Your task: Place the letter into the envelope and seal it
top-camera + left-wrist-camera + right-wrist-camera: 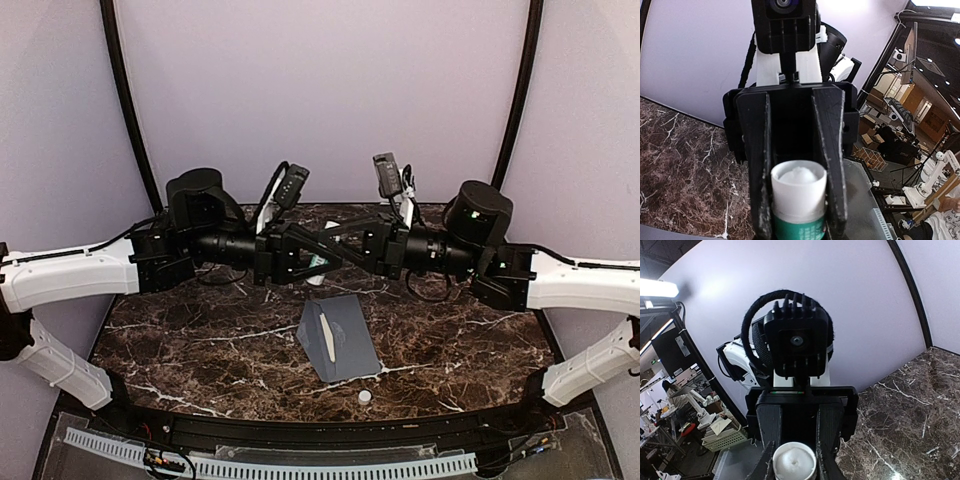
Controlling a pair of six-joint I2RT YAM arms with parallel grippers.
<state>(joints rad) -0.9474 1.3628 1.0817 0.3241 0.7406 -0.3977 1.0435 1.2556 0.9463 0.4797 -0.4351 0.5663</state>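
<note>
Left gripper (799, 225) pinches a white-and-green glue-stick tube (799, 184); right gripper (794, 471) is pressed against its white end. The slate-grey paper envelope (345, 345) lies mid dark marble worktop (200, 340), with the cream-tan paper letter (325, 337) a sliver on it.

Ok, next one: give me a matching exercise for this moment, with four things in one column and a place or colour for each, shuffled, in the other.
Things:
1. envelope
2. cap
3. tube
4. table

Place or colour:
a. small and white, loose near the front edge
b. dark marble with white veins
c. between the left jaws, white top, green label
d. slate grey, lying flat

Pairs: 1-d, 2-a, 3-c, 4-b
</note>
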